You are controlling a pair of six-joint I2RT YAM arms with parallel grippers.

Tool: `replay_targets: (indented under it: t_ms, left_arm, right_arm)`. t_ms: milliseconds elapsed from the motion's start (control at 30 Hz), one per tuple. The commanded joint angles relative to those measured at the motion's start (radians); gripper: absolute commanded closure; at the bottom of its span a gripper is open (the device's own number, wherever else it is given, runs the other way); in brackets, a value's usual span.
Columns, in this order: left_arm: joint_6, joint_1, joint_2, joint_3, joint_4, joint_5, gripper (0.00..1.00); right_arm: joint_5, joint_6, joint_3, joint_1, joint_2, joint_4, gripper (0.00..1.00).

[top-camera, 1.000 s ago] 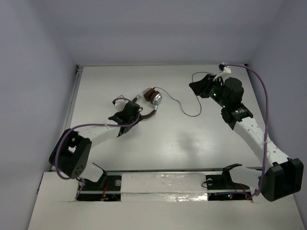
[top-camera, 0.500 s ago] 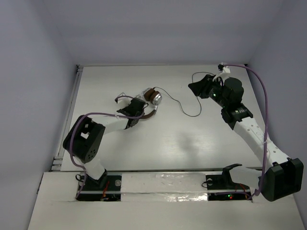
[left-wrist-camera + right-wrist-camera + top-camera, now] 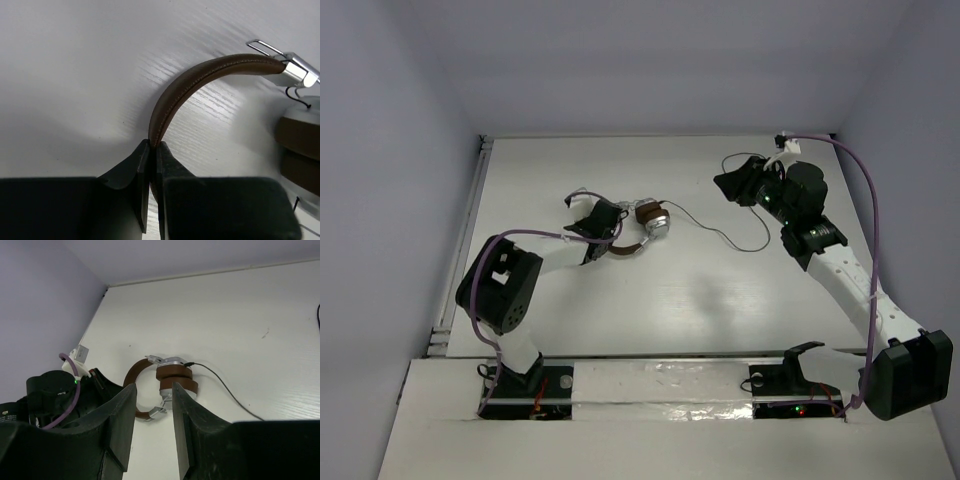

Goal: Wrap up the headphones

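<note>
Left claw (image 3: 152, 148) clamped on headphones (image 3: 215, 67) headband; right claw (image 3: 154, 388) parted.

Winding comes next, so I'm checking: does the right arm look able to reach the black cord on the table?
Probably yes. The cord lies loose on bare table between the headphones and the right gripper. Nothing covers it, and that gripper's jaws stand apart.

A matte white tabletop (image 3: 650, 300) with faint wood grain lies beneath the left pincer (image 3: 608, 236) and the right pincer (image 3: 731, 182). 3 plain pale-lavender walls enclose it: a back wall (image 3: 660, 70) beyond both pincers, a left wall (image 3: 380, 200) outside the left pincer, and a right wall (image 3: 915, 120) outside the right pincer. The light is soft and even.
</note>
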Motion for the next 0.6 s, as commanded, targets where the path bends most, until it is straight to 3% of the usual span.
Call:
replay_targets:
  t_ms: [0,100,133,167,267,500,567]
  left_arm:
    - [0.165,0.028,-0.01,-0.003,-0.023,0.012,1.0]
    - [0.245,0.028,0.001,0.011,-0.035,-0.003,1.0]
    - [0.257,0.028,0.007,0.02,-0.059,-0.01,0.94]
    - [0.274,0.028,0.016,0.027,-0.064,-0.01,0.79]
    - [0.289,0.028,0.027,0.041,-0.046,0.013,0.62]
    - [0.298,0.037,0.108,0.086,-0.041,0.052,0.62]
    - [0.291,0.038,0.119,0.095,-0.044,0.046,0.67]
  right_arm:
    - [0.037,-0.006,0.012,-0.001,-0.012,0.0,0.59]
    - [0.045,0.002,0.008,-0.001,-0.021,0.007,0.6]
    - [0.043,0.005,0.006,-0.001,-0.022,0.009,0.6]
    - [0.042,0.006,0.006,-0.001,-0.022,0.012,0.6]
    - [0.042,0.005,0.008,-0.001,-0.013,0.009,0.6]
    - [0.042,0.006,0.003,-0.001,-0.016,0.015,0.6]
    - [0.043,0.006,0.001,-0.001,-0.021,0.018,0.6]
